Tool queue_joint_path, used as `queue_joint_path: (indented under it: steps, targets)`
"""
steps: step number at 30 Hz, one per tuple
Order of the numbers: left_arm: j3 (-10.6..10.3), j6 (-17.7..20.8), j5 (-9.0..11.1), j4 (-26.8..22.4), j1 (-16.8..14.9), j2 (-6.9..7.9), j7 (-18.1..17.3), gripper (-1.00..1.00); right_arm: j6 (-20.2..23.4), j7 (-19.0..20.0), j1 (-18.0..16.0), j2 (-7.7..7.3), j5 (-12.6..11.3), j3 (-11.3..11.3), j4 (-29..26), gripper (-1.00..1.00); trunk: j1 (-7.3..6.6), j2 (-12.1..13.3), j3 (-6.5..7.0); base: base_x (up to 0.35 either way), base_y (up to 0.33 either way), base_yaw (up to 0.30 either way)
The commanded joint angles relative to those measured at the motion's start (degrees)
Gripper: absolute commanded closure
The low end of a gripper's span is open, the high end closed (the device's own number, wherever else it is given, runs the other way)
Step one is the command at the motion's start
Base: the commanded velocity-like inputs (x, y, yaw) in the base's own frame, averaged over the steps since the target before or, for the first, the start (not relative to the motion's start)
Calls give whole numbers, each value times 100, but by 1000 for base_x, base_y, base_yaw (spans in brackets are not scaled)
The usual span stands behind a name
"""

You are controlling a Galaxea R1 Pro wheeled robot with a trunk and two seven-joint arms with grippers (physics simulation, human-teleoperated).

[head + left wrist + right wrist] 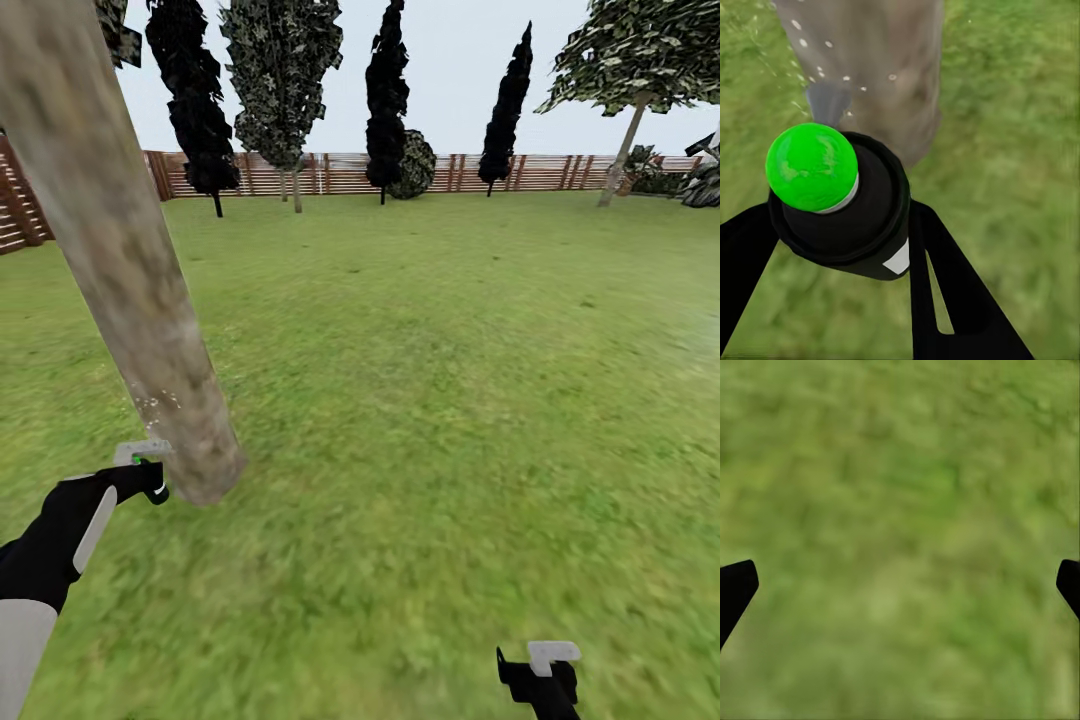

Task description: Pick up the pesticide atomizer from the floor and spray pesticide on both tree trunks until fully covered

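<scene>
Left hand grips atomizer, seemingly spraying trunk.

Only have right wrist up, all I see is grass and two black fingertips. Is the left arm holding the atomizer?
Observer: Yes. In the left wrist view the left gripper has its fingers closed around the pesticide atomizer, green cap facing the camera.
Operator: Is it pointed at a trunk?
Observer: Yes, the mottled beige trunk stands right in front of it, and white droplets speckle the bark near the base.
Operator: Where is the right arm relative to that?
Observer: In the head view the right gripper hangs low over bare grass, well apart from the trunk, jaws wide and holding nothing.
</scene>
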Motion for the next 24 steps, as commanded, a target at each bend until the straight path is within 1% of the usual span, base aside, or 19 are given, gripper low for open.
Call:
queue_joint_path:
  steps: [1, 9, 21, 24]
  targets:
    - [9, 34, 30, -6, -5, -2, -11, 100, -17, -27, -3, 0, 62, -31, 7, -100, 0, -2, -5, 134, -246, 277]
    - [9, 34, 30, -5, -5, -2, -7, 100, -19, -22, -3, 0, 61, -31, -1, -100, 0, -2, -5, 109, -256, 262]
    - [1, 42, 14, -5, -5, 5, -15, 100, -10, -21, -3, 0, 61, -32, 2, -100, 0, -2, -5, 94, -263, 9]
    - [0, 43, 13, -6, -5, 7, -15, 100, -10, -21, -3, 0, 61, -32, -1, -100, 0, -2, -5, 86, -265, 128]
